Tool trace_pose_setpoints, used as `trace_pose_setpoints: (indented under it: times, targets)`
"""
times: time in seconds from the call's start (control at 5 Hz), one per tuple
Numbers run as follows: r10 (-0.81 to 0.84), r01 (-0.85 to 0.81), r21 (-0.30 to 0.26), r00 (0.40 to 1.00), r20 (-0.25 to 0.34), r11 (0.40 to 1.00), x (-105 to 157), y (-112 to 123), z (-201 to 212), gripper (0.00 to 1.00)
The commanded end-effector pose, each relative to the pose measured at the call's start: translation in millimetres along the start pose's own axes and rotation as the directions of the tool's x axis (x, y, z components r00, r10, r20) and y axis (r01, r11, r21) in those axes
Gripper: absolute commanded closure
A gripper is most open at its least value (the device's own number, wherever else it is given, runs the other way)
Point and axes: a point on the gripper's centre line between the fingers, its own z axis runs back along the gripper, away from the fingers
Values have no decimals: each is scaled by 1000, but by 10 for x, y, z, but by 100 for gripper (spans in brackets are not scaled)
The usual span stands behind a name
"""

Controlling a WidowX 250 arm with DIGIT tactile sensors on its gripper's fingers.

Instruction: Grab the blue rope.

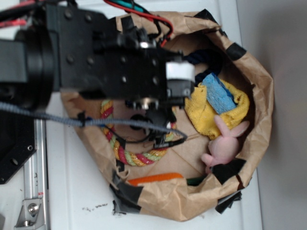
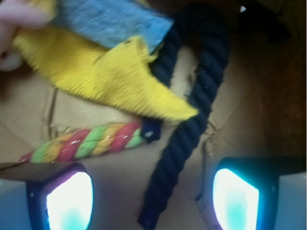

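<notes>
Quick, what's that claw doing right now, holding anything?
Gripper: open, holding nothing; the blue rope lies between its fingers.

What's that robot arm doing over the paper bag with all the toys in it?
The robot arm hangs over a brown paper bag of soft things. Its tool is open, and the blue rope lies between the fingers, not yet gripped. Close by are a yellow cloth, a light blue sponge on top of it, a multicoloured rope and a pink bunny.
</notes>
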Motion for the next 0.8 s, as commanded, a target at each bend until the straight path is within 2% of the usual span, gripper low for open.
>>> trace_pose_setpoints:
  times: [0.0,0.2,0.6]
  targets:
    - [66,-71,-78,995,-70,994,22,280,-215,0]
    - [27,-29,-40,998,-55,999,151,529,-331,0]
    - [11,-11,-12,999,-44,1000,281,535,-458,0]
